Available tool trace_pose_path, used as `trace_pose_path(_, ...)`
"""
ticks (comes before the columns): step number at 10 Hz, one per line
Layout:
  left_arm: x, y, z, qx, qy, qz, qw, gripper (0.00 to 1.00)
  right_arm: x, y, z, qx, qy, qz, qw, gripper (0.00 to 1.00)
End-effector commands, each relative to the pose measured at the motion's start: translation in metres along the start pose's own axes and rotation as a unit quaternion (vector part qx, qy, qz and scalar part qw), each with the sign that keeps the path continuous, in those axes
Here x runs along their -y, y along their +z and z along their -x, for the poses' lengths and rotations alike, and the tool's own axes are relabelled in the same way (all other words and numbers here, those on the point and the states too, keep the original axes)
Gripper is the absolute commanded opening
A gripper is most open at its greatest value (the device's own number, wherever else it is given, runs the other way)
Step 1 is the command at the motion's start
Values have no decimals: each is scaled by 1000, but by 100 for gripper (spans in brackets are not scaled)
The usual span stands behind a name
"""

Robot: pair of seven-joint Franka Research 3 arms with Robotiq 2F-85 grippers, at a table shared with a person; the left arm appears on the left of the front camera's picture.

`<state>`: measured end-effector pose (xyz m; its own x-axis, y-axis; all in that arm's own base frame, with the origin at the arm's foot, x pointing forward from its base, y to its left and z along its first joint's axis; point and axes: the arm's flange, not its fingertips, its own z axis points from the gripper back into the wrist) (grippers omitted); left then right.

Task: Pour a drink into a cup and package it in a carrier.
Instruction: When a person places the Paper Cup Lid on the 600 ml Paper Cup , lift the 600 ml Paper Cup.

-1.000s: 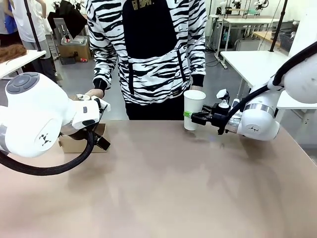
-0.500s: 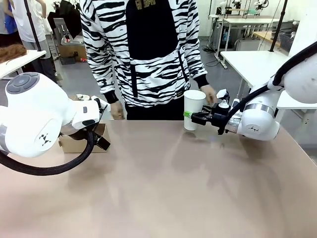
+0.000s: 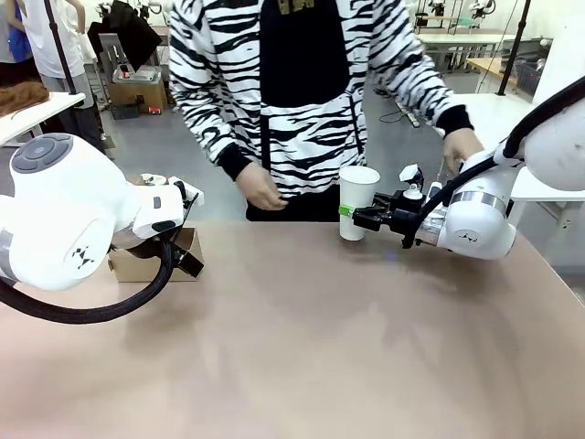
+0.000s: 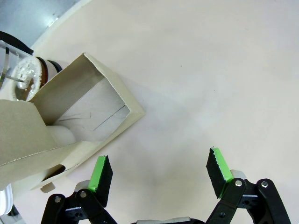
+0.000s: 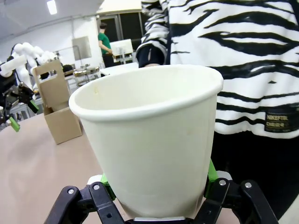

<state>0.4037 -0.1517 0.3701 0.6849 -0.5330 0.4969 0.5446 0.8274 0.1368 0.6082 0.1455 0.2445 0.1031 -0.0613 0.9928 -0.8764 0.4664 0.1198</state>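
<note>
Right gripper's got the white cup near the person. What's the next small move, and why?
Probably hold the cup steady and upright where it is. The right gripper is shut on its lower part, its mouth is open with no lid, and the person's hand reaches off past the right arm. The left gripper hangs open beside the carrier.

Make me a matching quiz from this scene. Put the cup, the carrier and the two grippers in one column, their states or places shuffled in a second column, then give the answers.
Column one
1. white paper cup
2. cardboard carrier
3. left gripper
4. right gripper

Column two
A. open, nothing between its fingers
B. lidless, pinched between green pads
C. standing on the table at the robot's left
D. shut on the cup

Pairs: 1-B, 2-C, 3-A, 4-D
</note>
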Motion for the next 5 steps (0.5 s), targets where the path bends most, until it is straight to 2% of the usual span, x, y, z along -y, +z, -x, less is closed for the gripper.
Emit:
trace_pose_path(1,0,0,0,1,0,1,1000,100,-1,-2,-3,0,-1,1,1000,80)
trace_pose_path(5,0,0,0,1,0,1,1000,100,-1,-2,-3,0,-1,1,1000,80)
